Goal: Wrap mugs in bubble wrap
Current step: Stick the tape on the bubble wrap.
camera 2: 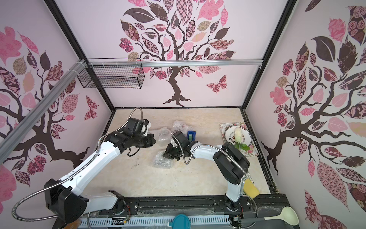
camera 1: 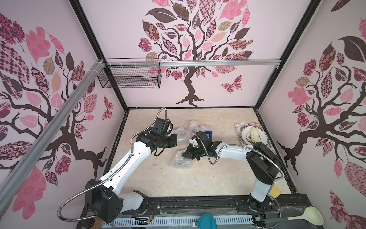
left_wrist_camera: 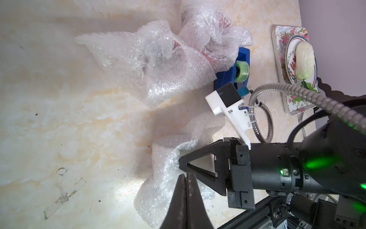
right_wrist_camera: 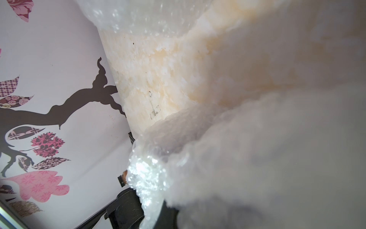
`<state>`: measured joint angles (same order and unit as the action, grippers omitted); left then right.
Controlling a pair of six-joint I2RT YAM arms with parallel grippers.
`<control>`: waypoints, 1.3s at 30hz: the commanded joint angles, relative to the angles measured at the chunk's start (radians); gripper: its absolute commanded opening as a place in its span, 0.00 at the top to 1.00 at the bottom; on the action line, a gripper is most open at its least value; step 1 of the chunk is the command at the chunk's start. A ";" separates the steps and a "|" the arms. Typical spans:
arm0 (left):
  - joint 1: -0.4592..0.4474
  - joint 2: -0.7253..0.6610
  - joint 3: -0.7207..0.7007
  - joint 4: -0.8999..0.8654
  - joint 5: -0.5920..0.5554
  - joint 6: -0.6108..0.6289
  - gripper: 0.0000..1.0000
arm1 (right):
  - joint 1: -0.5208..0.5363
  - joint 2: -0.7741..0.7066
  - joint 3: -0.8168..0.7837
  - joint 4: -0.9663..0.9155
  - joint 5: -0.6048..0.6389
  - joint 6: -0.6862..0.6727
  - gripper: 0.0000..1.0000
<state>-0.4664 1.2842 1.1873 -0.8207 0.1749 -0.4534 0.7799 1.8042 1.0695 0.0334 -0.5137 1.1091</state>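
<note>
Black wedge fingers of the right gripper (left_wrist_camera: pixel 179 161) are pressed together on a gathered edge of a loose bubble wrap sheet (left_wrist_camera: pixel 168 190), and the plastic puckers into pleats at their tips. In the right wrist view the sheet drapes over one finger and blurs across most of the frame. Read both top views as a clock face with the back wall at twelve. The right gripper then sits near the middle of the marble-look tabletop (camera 1: pixel 158 182), with the sheet spreading flat from it toward seven o'clock.

The left gripper (left_wrist_camera: pixel 186 178) is closed finger against finger, with nothing between them. In a top view it stands at about ten o'clock from the right gripper, apart from it. Whether it touches the sheet cannot be told.

At roughly twelve o'clock from the right gripper lie two crumpled parcels of bubble wrap, side by side and touching: the nearer bundle (left_wrist_camera: pixel 158 65) and the farther bundle (left_wrist_camera: pixel 210 33). Reddish tints show through both, but the mugs themselves cannot be made out.

A blue tape dispenser (left_wrist_camera: pixel 242 57) sits at one o'clock, with the farther bundle's edge lying against it. Well apart at three o'clock, by the side wall, is a floral tray (camera 1: pixel 239 126). It carries a round plate (camera 1: pixel 244 131) with a pale, ribbed, oblong thing (camera 1: pixel 254 133) on it.
</note>
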 commanded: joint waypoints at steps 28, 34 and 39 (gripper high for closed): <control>0.021 -0.114 -0.202 0.020 -0.093 -0.060 1.00 | 0.001 -0.028 0.142 -0.145 0.166 -0.157 1.00; 0.143 -0.117 -0.153 0.009 -0.124 -0.057 1.00 | -0.021 -0.234 0.139 -0.177 0.209 -0.180 0.98; 0.381 -0.064 -0.048 0.104 -0.144 -0.013 0.76 | -0.280 -0.514 0.119 -0.371 0.327 -0.421 0.75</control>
<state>-0.1890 1.1999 1.0500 -0.8135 0.0628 -0.4999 0.6529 1.4734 1.1709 -0.2333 -0.2981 0.8467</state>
